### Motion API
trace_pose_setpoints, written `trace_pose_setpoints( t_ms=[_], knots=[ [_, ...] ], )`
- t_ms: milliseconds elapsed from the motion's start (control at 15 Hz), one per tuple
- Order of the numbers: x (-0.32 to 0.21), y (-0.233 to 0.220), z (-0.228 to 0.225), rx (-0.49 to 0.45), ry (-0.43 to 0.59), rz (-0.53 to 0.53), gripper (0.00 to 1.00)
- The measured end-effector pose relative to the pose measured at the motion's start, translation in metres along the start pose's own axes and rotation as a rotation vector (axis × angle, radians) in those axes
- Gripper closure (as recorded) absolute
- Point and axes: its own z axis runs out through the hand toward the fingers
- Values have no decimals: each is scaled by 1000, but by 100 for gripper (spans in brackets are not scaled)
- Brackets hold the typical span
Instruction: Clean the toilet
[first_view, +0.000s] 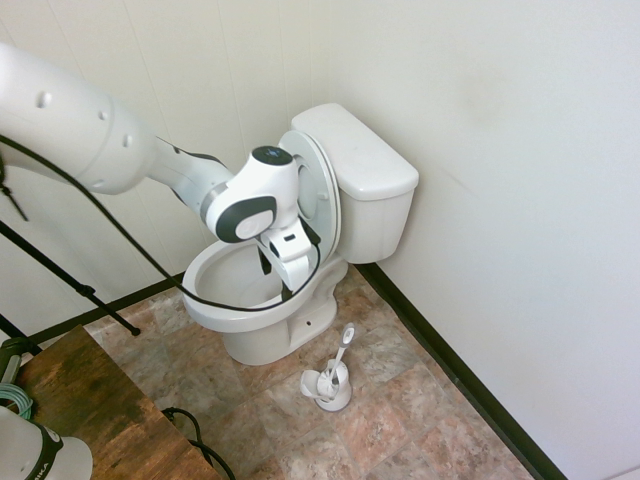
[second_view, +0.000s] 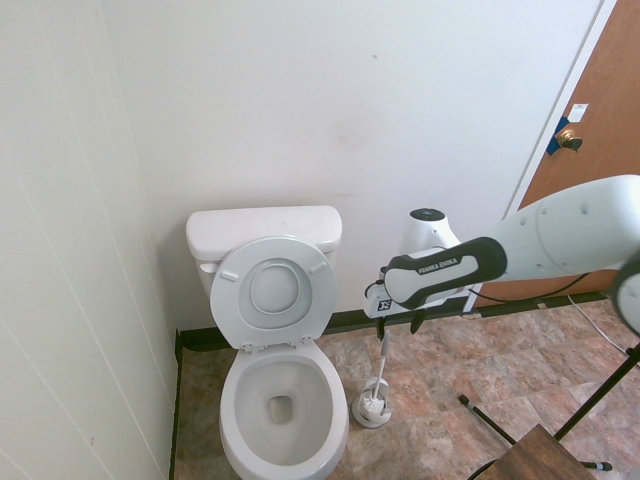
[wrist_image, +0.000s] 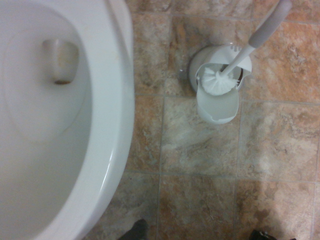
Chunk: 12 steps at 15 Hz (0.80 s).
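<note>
The large white glossy ceramic toilet stands in the corner of the room, its rectangular tank backed against one white wall and a panelled wall close along its other side. Its white plastic ring seat and lid are both tipped up, leaning against the tank, so the oval bowl lies bare, with water sitting over the drain hole at the bottom. In the wrist view the bowl's rim curves past the tiled floor, the drain a dull patch inside.

On the mottled brown stone-look floor tiles, just beside the bowl's foot, sits a small white plastic brush holder. A white toilet brush with a pale grey handle rests in it, bristle head down and handle leaning away at a slant.

The white robot arm reaches in over that side of the toilet. Its gripper points down towards the floor, hanging above the gap between the bowl's rim and the brush holder, touching neither. The dark fingers stand spread apart with nothing between them.

A black baseboard runs along the foot of the walls. Further off, a brown wooden door with a brass knob stands in the far wall, and the corner of a dark wooden tabletop shows near the cameras.
</note>
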Motion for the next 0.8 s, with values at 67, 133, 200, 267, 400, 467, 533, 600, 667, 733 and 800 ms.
trace_pose_setpoints(
  t_ms=[67,133,200,267,400,467,533,600,667,733,800],
  knots=[
    [16,-5,14,1,-3,29,0],
    [30,-9,27,-1,-9,60,0],
    [43,-13,41,-3,-19,95,0],
    [58,-17,58,-6,-32,132,0],
    [82,-24,92,-8,-53,185,0],
    [92,-29,106,-8,-57,201,0],
    [106,-42,119,5,-50,212,0],
    [108,-43,119,6,-51,214,0],
    [110,-45,120,7,-50,219,0],
    [114,-47,124,7,-46,228,0],
    [119,-49,127,8,-41,238,0]
  ],
)
